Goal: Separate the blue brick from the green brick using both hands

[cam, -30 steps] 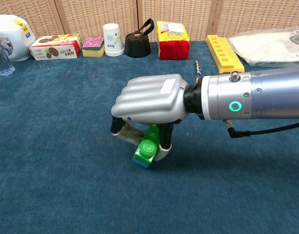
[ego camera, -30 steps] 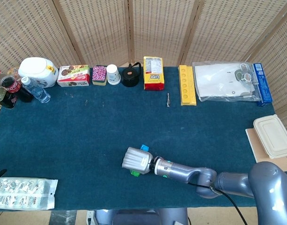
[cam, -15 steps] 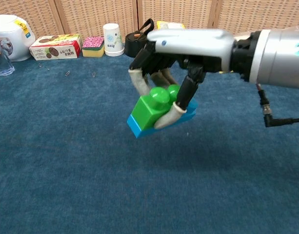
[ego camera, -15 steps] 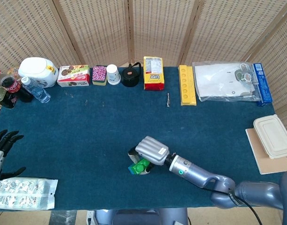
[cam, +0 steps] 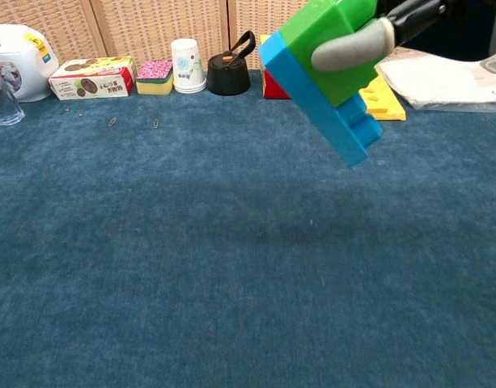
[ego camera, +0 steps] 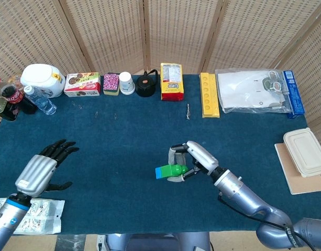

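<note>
Grasping the small green plastic brick (ego camera: 177, 170) — its flat blue plastic brick (ego camera: 163, 171) attached at nine o'clock — the right hand (ego camera: 194, 159) held both above the dark-blue cloth worktop (ego camera: 123, 141); the left hand (ego camera: 42, 170) hovered unclenched, fingers spread, holding nothing.

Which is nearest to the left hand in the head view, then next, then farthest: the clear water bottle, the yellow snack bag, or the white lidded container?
Measured from the left hand:
1. Clear water bottle, back left of the table, straight beyond the hand.
2. Yellow snack bag, back row near the middle.
3. White lidded container, at the far right edge.
</note>
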You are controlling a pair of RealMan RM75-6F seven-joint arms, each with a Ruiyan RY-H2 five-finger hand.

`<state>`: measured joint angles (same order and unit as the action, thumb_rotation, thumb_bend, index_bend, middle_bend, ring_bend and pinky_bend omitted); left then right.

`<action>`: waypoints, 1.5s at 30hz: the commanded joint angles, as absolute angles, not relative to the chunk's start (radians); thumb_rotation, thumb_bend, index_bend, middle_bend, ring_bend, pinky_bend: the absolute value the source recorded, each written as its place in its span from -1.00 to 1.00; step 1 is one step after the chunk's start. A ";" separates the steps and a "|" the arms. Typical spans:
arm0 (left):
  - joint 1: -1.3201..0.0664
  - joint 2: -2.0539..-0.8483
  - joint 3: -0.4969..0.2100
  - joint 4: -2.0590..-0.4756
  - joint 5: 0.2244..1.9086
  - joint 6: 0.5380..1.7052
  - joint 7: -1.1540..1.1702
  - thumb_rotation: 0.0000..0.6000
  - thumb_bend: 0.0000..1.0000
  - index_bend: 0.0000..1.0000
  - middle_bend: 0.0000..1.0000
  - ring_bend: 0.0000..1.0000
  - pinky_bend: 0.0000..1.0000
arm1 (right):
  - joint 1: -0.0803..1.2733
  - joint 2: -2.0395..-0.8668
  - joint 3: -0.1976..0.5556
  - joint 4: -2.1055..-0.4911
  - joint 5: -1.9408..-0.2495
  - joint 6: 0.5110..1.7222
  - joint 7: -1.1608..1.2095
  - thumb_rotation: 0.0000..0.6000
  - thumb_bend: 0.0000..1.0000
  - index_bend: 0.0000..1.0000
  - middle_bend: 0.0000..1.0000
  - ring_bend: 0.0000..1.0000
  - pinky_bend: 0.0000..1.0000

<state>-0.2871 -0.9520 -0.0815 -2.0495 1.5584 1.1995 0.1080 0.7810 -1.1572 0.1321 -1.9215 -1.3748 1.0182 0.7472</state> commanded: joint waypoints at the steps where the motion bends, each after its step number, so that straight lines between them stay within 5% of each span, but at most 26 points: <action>1: -0.343 -1.038 -0.118 -2.045 1.512 1.152 0.055 1.00 -0.66 -0.50 -0.56 -0.69 -0.49 | 0.737 -1.124 0.160 -1.956 -1.334 1.043 0.825 1.00 -0.81 0.43 0.30 0.39 0.31; 19: -0.523 -1.413 -0.210 -1.841 1.477 1.061 -0.458 1.00 -0.65 -0.47 -0.53 -0.68 -0.48 | 0.644 -1.184 0.262 -2.001 -1.204 1.130 0.907 1.00 -0.78 0.44 0.31 0.39 0.31; 45: -0.705 -1.519 -0.257 -1.748 1.420 0.807 -0.933 1.00 -0.81 -0.35 -0.53 -0.68 -0.51 | 0.583 -1.323 0.288 -1.980 -1.261 1.194 0.806 1.00 -0.78 0.44 0.32 0.39 0.29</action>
